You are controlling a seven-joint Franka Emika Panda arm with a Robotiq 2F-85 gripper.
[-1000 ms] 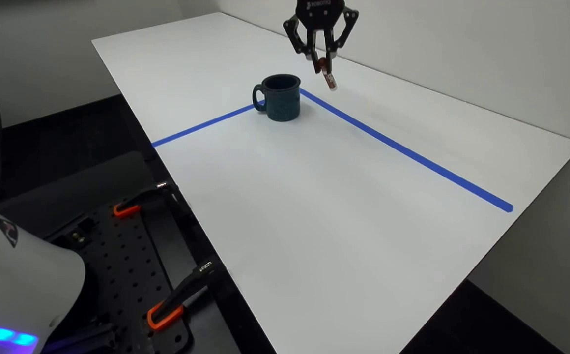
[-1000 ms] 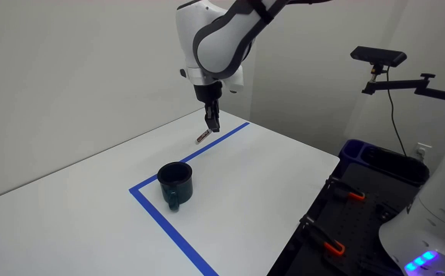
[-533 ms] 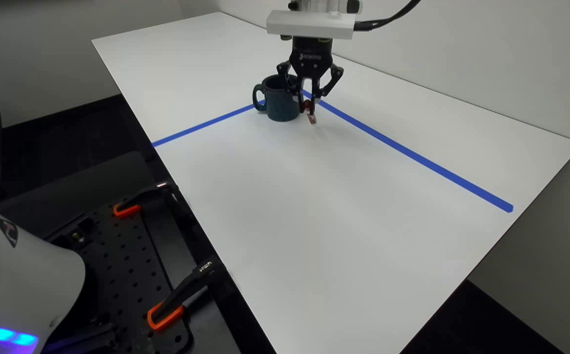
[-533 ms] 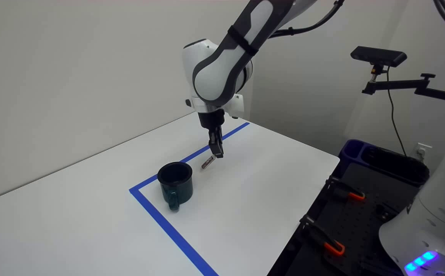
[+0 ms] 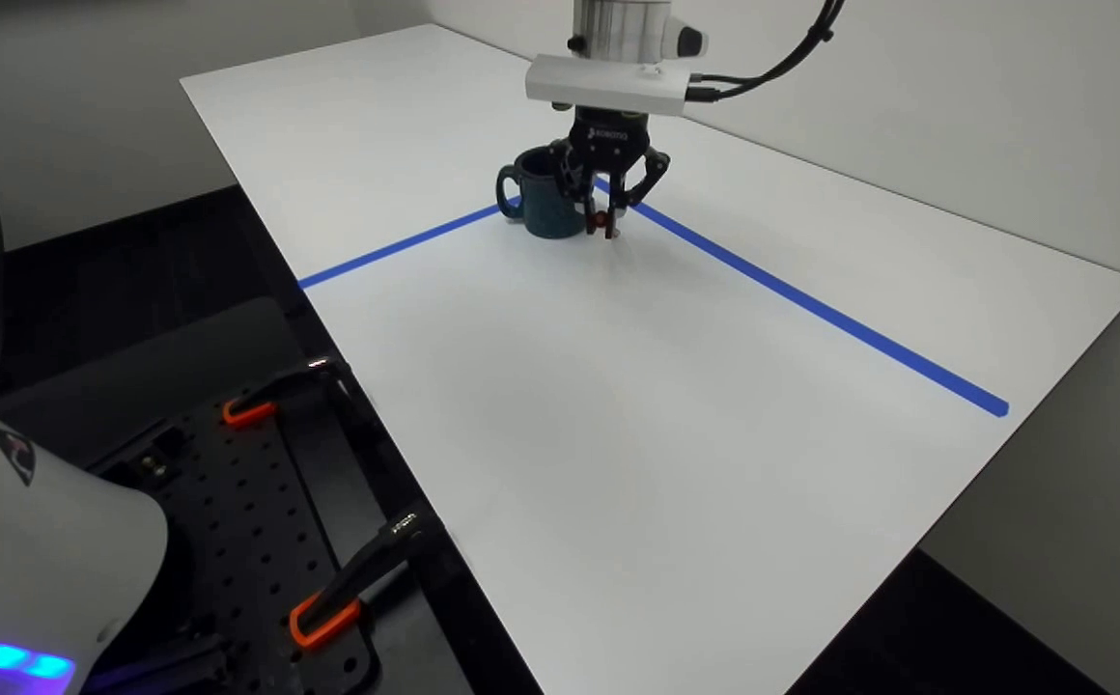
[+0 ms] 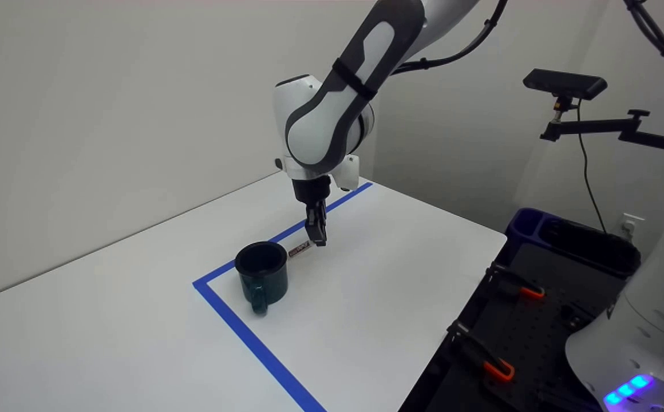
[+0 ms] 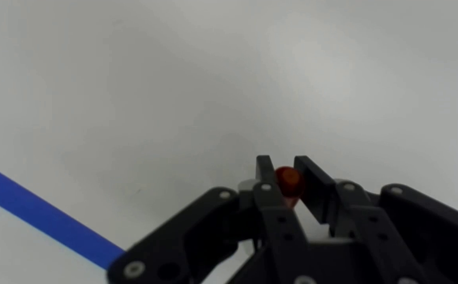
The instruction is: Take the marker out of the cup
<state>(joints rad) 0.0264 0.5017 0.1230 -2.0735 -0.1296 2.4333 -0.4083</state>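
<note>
The dark blue-green cup point(image 5: 550, 210) stands upright on the white table; its handle and dark inside also show in an exterior view point(image 6: 264, 286). It is out of the wrist view. My gripper point(image 5: 601, 230) is low over the table beside the cup, opposite its handle, and hides part of the cup's side. Its fingers are shut on the marker point(image 7: 290, 182), whose red end shows between the fingertips. The marker's pale, reddish-lettered part point(image 6: 300, 249) sticks out tilted low toward the cup. I cannot tell whether its tip touches the table or the cup.
Blue tape point(image 5: 811, 307) lines the table and meets in a corner point(image 6: 201, 284) near the cup. A wall point(image 5: 908, 125) runs along the table's far edge. Clamps with orange parts point(image 5: 323, 618) sit by the robot's base.
My gripper has come down to just above the table, beside the cup, with the marker held. In the last half second the marker has tilted flatter. The cup has not moved.
</note>
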